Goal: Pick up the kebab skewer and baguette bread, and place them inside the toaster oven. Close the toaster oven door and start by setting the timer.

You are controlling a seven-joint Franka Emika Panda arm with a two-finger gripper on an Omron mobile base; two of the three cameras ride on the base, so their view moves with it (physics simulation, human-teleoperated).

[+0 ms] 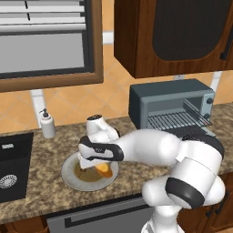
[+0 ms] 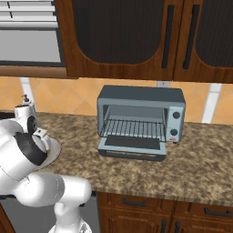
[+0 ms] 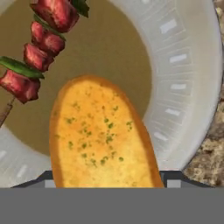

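Gripper (image 1: 88,167) hung low over the plate (image 1: 70,175) on the granite counter (image 1: 54,141), at about 9 o'clock from the toaster oven (image 1: 170,105) in the left base view. Its fingers (image 3: 173,178) showed as dark tips on either side of the baguette bread (image 3: 103,135) at the bottom of the hand view. Whether the pads already pressed the crust could not be told; the jaws stood fairly wide, about the width of the loaf.

The baguette bread lay in the plate's brown well, one rounded end toward 12 o'clock in the hand view. The kebab skewer (image 3: 37,54) lay just beside it at about 10 o'clock, apart from the loaf, its bare stick end reaching the plate's pale rim.

By its look, the loaf was probably light, with a firm crust that would crush under a hard squeeze. Its curved, glossy flanks could let it slip, so a gentle hold across the widest middle part seemed best. The skewer looked light and stiff but thin; taking it across the meat chunks would likely be surer than pinching the stick.

The toaster oven door (image 2: 132,146) lay dropped open in front of the wire rack (image 2: 134,127), so the way in looked ready.
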